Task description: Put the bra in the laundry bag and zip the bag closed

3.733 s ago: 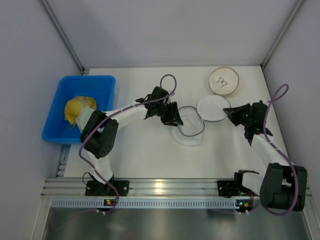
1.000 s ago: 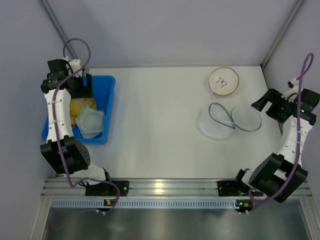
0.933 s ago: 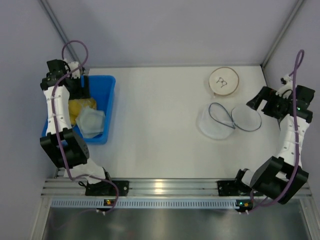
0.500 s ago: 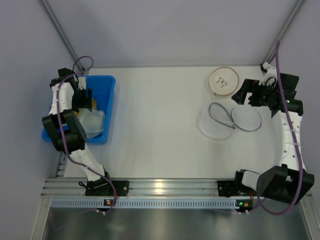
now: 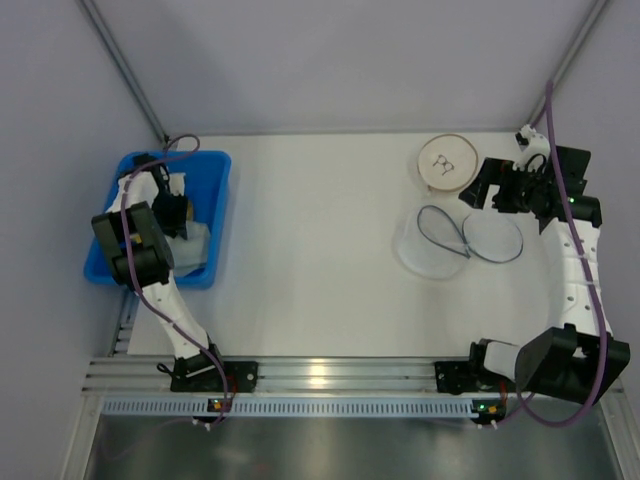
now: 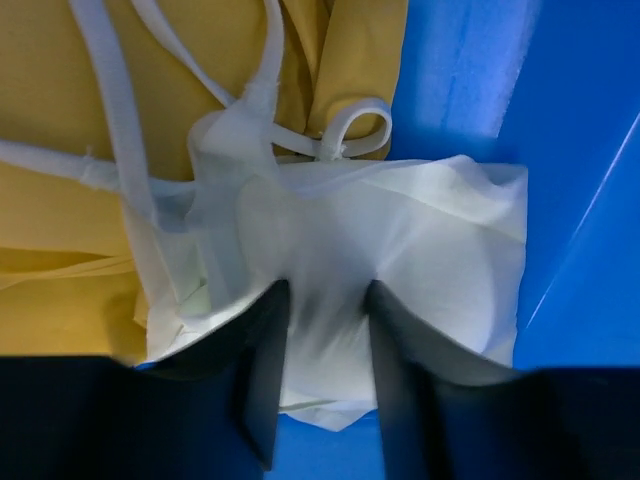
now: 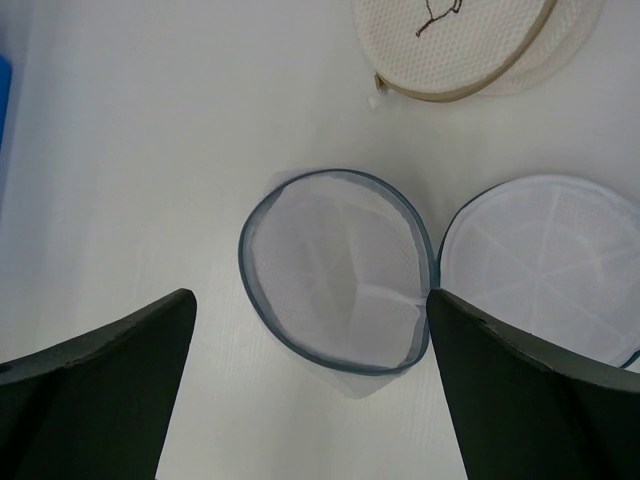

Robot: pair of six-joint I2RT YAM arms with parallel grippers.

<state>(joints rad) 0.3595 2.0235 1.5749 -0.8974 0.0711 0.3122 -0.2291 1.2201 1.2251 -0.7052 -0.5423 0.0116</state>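
Note:
The bra [image 6: 430,235] is a pale mint fabric piece with thin straps, lying in the blue bin [image 6: 570,110] partly over a yellow cloth [image 6: 60,110]. My left gripper [image 6: 325,295] is down in the bin [image 5: 205,165], with its jaws pinched on a fold of the bra [image 5: 192,245]. The laundry bag [image 5: 430,245] lies open on the table at the right, its round lid flap [image 5: 493,237] folded out beside it. My right gripper [image 5: 482,190] hovers wide open above the bag [image 7: 330,265], holding nothing.
A white disc with a tan rim [image 5: 447,162] lies just behind the bag and shows at the top of the right wrist view [image 7: 450,40]. The bin walls stand close around the left gripper. Bare white table [image 5: 310,230] stretches between bin and bag.
My left gripper has dropped into the bin and closed its jaws on the bra. The right arm has risen over the bag and opened its jaws.

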